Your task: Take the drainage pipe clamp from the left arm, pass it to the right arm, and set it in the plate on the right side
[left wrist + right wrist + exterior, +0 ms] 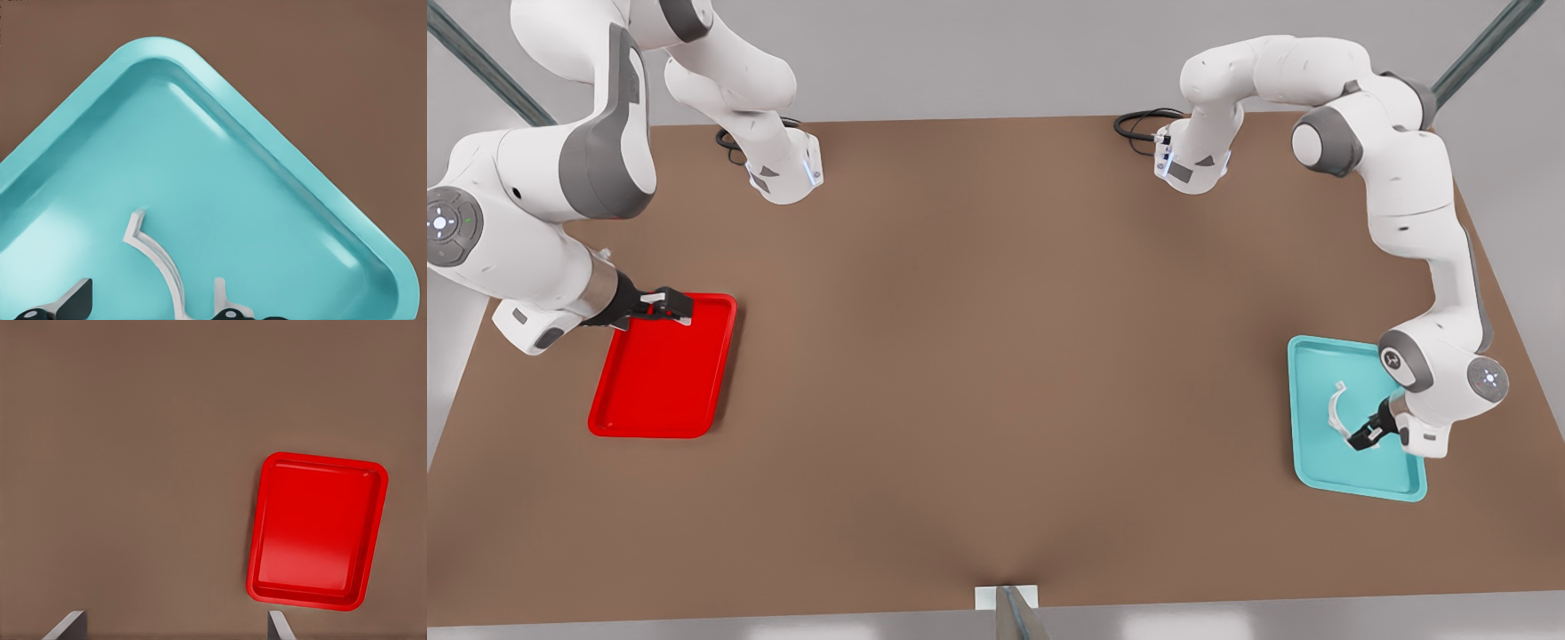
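The small thin white half-ring plastic drainage pipe clamp lies inside the teal shallow rectangular tray on the front view's right. In the left wrist view the clamp curves across the tray floor, with one short flat tab turned up at its far end and its other end running down between the two fingers. The left gripper is low over this tray, and its dark fingertips come right to the near end of the clamp. One finger stands to one side of the strap and the other finger to the other side, with a clear gap between them, so the gripper is wide open and holds nothing. I cannot tell if a fingertip touches the clamp.

The bright red shallow rectangular plate with rounded corners and a raised rim lies well apart, on the front view's left side of the brown table. The right gripper hangs above the table near this plate. In the right wrist view its two grey fingertips are spread far apart with only table between them, and the plate lies beyond; this gripper is open and empty too.
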